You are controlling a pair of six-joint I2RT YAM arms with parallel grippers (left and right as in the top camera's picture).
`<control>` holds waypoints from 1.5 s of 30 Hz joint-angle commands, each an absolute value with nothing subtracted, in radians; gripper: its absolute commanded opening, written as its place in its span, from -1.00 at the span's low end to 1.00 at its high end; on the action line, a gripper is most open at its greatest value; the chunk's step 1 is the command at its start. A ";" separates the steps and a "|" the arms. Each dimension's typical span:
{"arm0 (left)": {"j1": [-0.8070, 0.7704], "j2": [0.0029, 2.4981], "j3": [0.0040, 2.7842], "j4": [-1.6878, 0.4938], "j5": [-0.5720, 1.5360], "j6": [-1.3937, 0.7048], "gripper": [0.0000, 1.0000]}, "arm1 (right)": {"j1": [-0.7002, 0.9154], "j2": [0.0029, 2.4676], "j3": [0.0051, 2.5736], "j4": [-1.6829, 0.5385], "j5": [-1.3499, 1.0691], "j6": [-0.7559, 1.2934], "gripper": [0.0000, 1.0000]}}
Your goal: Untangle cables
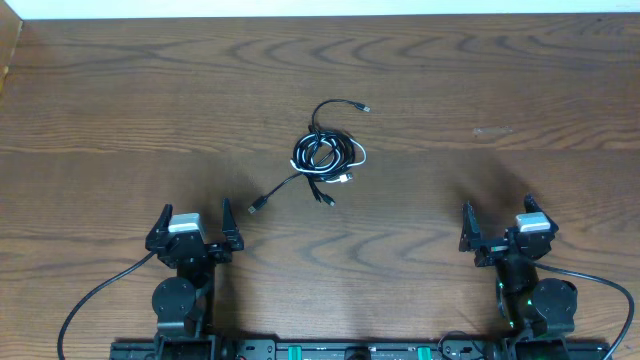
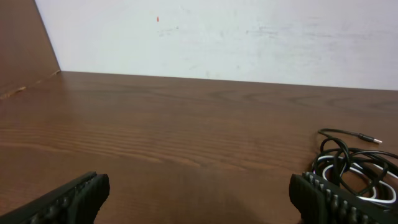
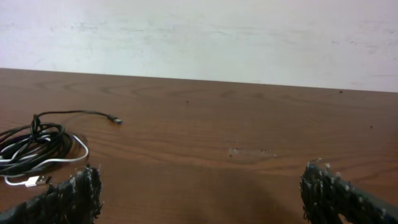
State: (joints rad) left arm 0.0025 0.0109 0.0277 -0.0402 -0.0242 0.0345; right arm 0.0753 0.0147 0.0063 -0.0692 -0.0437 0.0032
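The cables point(image 1: 325, 155) lie in a tangled bundle at the middle of the wooden table, several black cords looped with one white cord. One black end with a plug trails out to the front left point(image 1: 256, 208), another curls to the back right point(image 1: 366, 107). The bundle shows at the right edge of the left wrist view as cables point(image 2: 357, 174) and at the left of the right wrist view as cables point(image 3: 34, 149). My left gripper point(image 1: 192, 222) rests near the front left, open and empty. My right gripper point(image 1: 498, 228) rests near the front right, open and empty. Both are well short of the bundle.
A white wall point(image 2: 249, 37) stands beyond the table's far edge. A brown side panel point(image 2: 22, 43) rises at the far left. The arms' own thick black cables point(image 1: 95, 295) curve outward from the grippers to the front edge.
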 commanded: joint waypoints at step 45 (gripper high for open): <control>0.001 0.006 0.004 -0.047 -0.070 0.053 0.96 | 0.080 0.011 0.005 -0.073 -0.029 -0.008 0.98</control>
